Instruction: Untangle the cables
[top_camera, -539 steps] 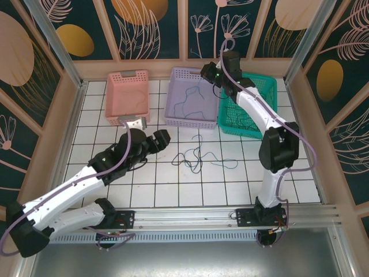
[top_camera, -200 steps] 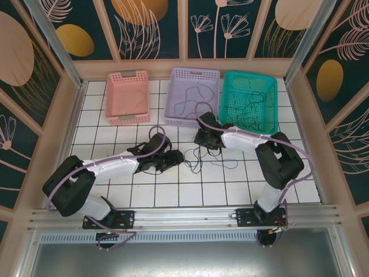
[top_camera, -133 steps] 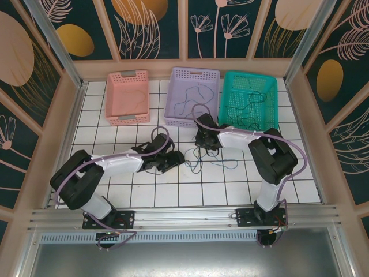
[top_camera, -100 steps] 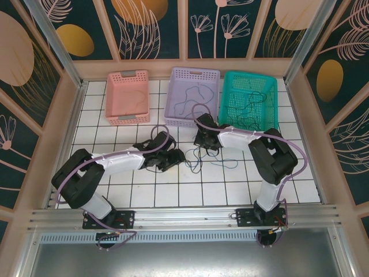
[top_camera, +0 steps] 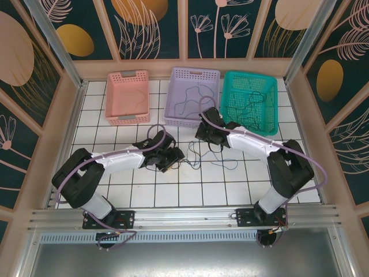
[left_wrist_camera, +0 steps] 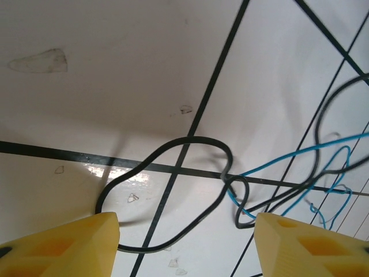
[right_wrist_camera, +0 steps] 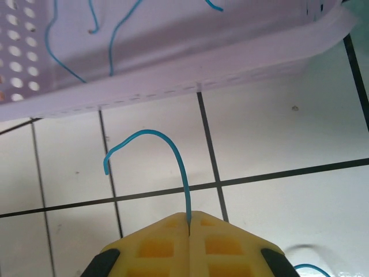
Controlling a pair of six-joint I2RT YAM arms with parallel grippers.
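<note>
The cables (top_camera: 198, 158) lie as thin blue and black strands on the white tiles between my two grippers. My right gripper (right_wrist_camera: 189, 217) is shut on the end of a blue cable (right_wrist_camera: 174, 141), which arcs up out of its fingertips just in front of the lilac basket (right_wrist_camera: 173, 92). In the top view this gripper (top_camera: 203, 132) sits at the basket's near wall. My left gripper (left_wrist_camera: 187, 248) is open low over the tiles, its yellow fingers (left_wrist_camera: 63, 242) either side of a black cable loop (left_wrist_camera: 199, 138) knotted with a blue strand (left_wrist_camera: 300, 153). In the top view it (top_camera: 173, 154) is at the tangle's left end.
Three baskets stand along the back: pink (top_camera: 126, 120), lilac (top_camera: 190, 72) with a blue cable inside, and teal (top_camera: 271, 104) with dark cable inside. Wooden walls ring the tiled table. A metal rail (top_camera: 184, 216) runs along the near edge.
My right gripper has shut on the blue cable end and drawn back toward the lilac basket, its elbow swinging right. The left gripper has begun to close at the tangle.
</note>
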